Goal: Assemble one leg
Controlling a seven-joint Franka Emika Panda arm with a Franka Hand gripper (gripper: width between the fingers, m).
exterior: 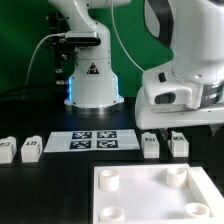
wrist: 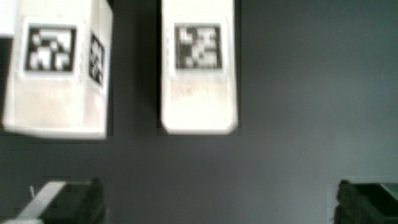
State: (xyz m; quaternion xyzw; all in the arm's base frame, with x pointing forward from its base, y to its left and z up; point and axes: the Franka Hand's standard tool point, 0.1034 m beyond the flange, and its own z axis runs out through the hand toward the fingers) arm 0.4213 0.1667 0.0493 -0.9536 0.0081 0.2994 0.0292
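Two legs, small white blocks with black-and-white tags, lie side by side in the wrist view (wrist: 59, 70) (wrist: 199, 65). In the exterior view they sit at the right (exterior: 150, 145) (exterior: 178, 143). Two more legs lie at the exterior view's left (exterior: 5, 150) (exterior: 31, 148). My gripper (wrist: 219, 203) is open wide and empty, its dark fingertips (wrist: 68, 200) apart from the blocks. In the exterior view the white hand (exterior: 180, 92) hangs above the right pair, not touching them. The large white plate (exterior: 150, 205) with round corner sockets lies in front.
The marker board (exterior: 93, 140) lies flat between the two pairs of legs. The robot's white base (exterior: 92, 75) stands behind it on the black table, with a cable at the back left.
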